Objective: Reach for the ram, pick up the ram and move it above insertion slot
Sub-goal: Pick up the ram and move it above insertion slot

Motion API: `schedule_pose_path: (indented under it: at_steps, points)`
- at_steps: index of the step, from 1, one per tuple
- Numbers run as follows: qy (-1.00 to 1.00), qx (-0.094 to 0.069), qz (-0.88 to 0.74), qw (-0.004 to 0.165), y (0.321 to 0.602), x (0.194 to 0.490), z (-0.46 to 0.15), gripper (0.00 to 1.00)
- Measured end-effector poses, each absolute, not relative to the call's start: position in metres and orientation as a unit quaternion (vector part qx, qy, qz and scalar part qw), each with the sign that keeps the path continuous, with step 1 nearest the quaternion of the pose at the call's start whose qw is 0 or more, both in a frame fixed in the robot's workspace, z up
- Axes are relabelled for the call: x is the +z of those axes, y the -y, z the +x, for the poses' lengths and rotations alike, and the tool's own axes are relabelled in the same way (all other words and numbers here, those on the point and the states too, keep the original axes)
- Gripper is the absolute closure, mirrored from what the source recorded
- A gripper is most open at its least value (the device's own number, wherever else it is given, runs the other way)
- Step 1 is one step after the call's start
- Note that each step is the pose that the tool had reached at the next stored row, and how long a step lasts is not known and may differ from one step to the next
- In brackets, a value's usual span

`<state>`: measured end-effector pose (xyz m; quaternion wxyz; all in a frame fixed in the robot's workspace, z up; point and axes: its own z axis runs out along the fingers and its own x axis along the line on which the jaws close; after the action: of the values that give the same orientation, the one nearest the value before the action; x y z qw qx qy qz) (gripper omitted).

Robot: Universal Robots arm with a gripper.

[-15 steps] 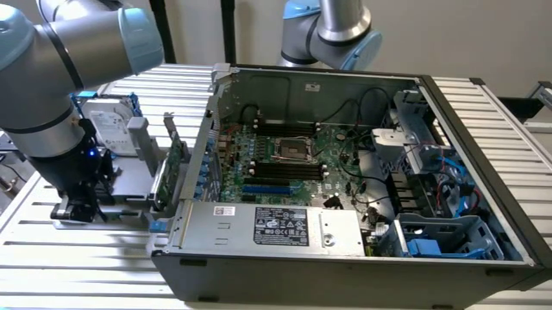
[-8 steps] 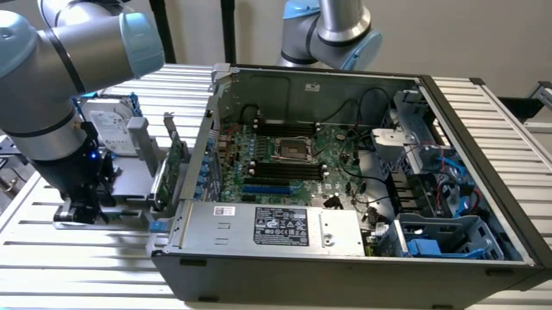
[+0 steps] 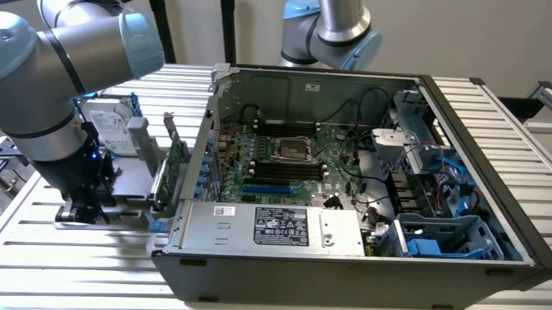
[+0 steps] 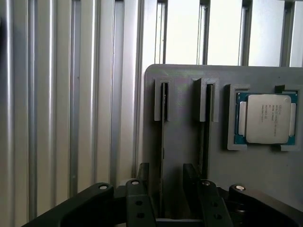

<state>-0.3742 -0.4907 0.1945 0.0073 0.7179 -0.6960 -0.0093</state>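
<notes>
Down at the grey holder (image 4: 265, 175) near the edge of the counter (image 4: 71, 94), hovering with hand (image 4: 166, 172) wide, empty, astride the thin ram (image 4: 164, 123), risking a crooked pinch against slot walls (image 4: 158, 99) if off-centre.

The tray (image 4: 265, 175), at the exterior view's left of the case (image 3: 345, 274), seemingly holds the ram (image 4: 164, 113) upright.
</notes>
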Motion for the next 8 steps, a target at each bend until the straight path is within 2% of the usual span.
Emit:
schedule_pose_path:
  at_steps: [4, 6, 7, 8]
  points:
    - [0.696, -0.009, 0.718, 0.007, 0.4907, 0.1942, -0.3743, 0.58]
    - [0.696, -0.009, 0.718, 0.007, 0.4907, 0.1941, -0.3742, 0.66]
    - [0.696, -0.009, 0.718, 0.007, 0.4907, 0.1941, -0.3742, 0.66]
    - [0.696, -0.009, 0.718, 0.007, 0.4907, 0.1941, -0.3742, 0.73]
